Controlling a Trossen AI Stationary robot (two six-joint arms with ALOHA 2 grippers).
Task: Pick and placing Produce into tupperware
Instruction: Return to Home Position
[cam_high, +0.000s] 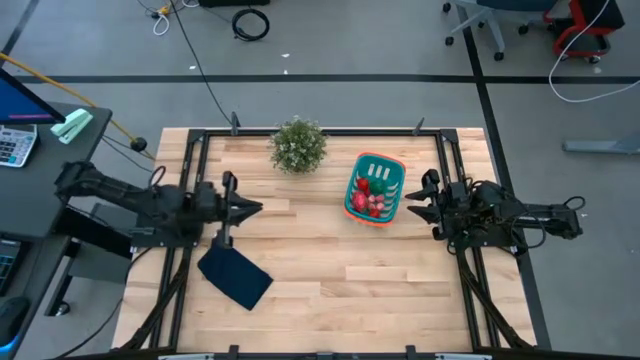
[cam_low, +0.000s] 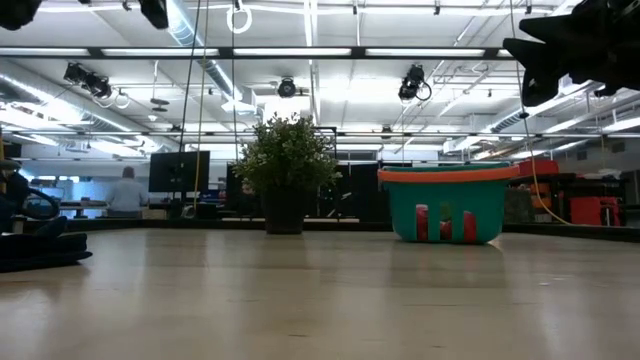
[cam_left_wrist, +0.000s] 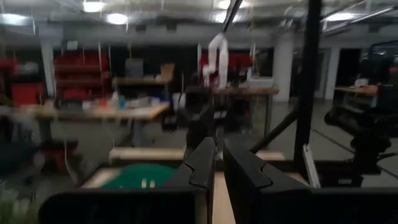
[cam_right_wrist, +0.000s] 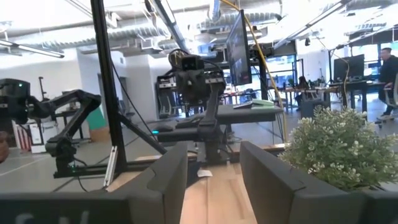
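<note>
A robotics lab: ceiling ducts (cam_right_wrist: 124, 40), workbenches (cam_left_wrist: 118, 112), monitors (cam_right_wrist: 238, 46).

Grey concrete floor (cam_high: 330, 40) w/ black cables (cam_high: 250, 22) top centre, office chairs (cam_high: 478, 22) upper right. Dark desk (cam_high: 50, 170) w/ calculator (cam_high: 12, 148) at left edge. Low view: strip lights (cam_low: 300, 52) across ceiling, person (cam_low: 127, 190) far left bkgd.

Teal, orange-red-rimmed basket (cam_low: 447, 192)
</note>
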